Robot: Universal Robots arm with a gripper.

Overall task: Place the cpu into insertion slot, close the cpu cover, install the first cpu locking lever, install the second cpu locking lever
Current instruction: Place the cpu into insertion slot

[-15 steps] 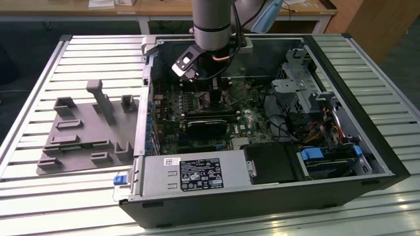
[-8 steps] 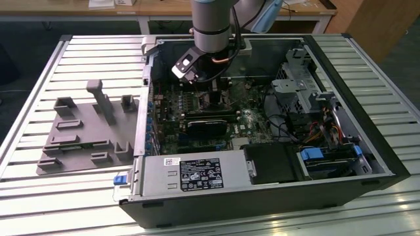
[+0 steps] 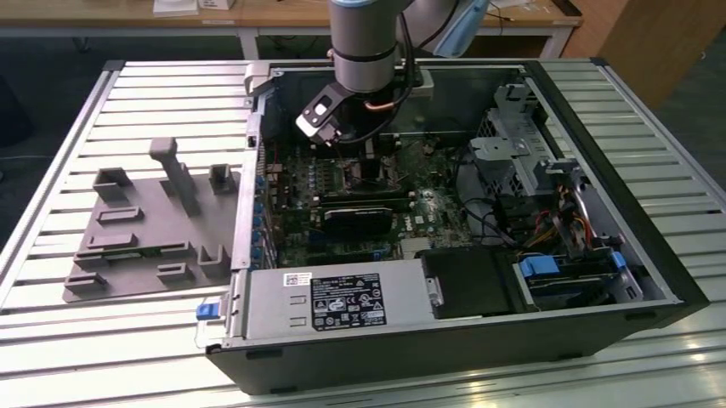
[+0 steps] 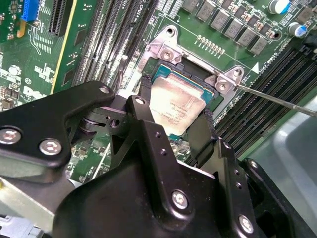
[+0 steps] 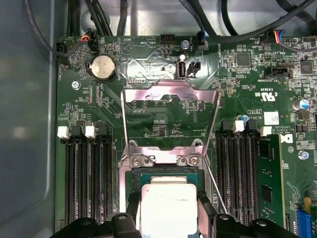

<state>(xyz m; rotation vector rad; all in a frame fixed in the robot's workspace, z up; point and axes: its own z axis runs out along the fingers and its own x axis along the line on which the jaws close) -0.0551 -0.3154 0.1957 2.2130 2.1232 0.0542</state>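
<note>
Reaching down into case (image 3: pixel 477 344) | tool (image 4: pixel 174 110) clamps cpu (image 5: pixel 167 208) at insertion slot (image 4: pixel 194 64)

From my console I log: chip (image 5: pixel 167 208), dull silver-beige top, green edge. Board (image 5: pixel 99 106), green with fine pale lettering. Cover (image 5: pixel 171 91), silver-grey. Memory slots (image 5: pixel 86 173), black with white end clips. Hand (image 4: pixel 174 101), black, silver screws. Computer case (image 3: pixel 454 357), black. Parts rack (image 3: pixel 136 255), plain mid-grey. Surface (image 3: pixel 68 127), pale grey, ribbed in stripes.

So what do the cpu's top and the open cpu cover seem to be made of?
The cpu top looks like matte silver-beige metal, with a soft even sheen. The cpu cover looks like thin bright sheet metal, probably steel: its frame reflects light sharply.
</note>
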